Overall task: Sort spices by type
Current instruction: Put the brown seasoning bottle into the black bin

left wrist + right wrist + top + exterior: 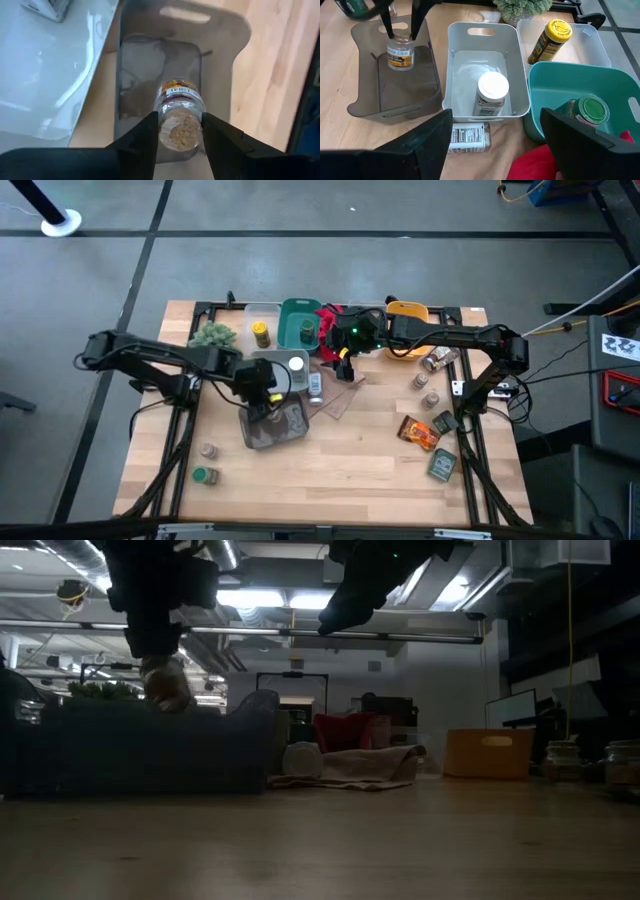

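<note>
Above the smoky grey bin the left gripper held a clear jar with an orange label, a white-lidded jar sat in the white bin. A green-lidded jar stood in the teal bin, beside a red cloth and a yellow-capped bottle

Floor: grey around my table, crossed by dark seams.
Table: pale wood under me, dark frame.
Ceiling: I see bright strip lights and pipes.
Room behind: dim; monitors at one side.

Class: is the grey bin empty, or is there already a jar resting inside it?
Empty: the grey bin floor is bare; the cork-topped jar hangs above it in the left gripper.
</note>
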Robot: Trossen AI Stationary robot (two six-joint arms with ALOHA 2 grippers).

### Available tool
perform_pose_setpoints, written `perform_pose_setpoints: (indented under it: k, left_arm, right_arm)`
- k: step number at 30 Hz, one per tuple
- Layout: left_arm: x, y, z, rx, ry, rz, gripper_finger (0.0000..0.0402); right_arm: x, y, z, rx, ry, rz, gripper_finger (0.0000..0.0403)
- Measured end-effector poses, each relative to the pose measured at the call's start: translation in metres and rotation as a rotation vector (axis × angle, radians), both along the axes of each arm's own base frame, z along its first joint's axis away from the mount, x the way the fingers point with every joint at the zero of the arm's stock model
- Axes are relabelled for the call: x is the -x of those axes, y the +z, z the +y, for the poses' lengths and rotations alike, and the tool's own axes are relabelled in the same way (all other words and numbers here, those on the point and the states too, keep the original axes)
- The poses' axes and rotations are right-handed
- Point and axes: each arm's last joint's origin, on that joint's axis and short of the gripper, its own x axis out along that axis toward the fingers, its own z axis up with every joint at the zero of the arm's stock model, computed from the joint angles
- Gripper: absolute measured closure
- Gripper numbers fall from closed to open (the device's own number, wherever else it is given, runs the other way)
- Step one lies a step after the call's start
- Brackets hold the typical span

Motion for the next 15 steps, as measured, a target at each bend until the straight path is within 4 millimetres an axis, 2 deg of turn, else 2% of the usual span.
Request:
perform_pose_setpoints:
  k: [7, 15]
  left_arm:
    - [-0.015, -0.006, 0.000, -0.048, -0.079, 0.055, 0.0273]
    - [-0.022, -0.021, 0.000, -0.094, -0.124, 0.123, 0.0273]
  right_arm:
    - [0.000, 0.000, 0.000, 0.000, 0.000, 0.000, 0.0102]
    - [0.000, 0.000, 0.000, 0.000, 0.000, 0.000, 0.0102]
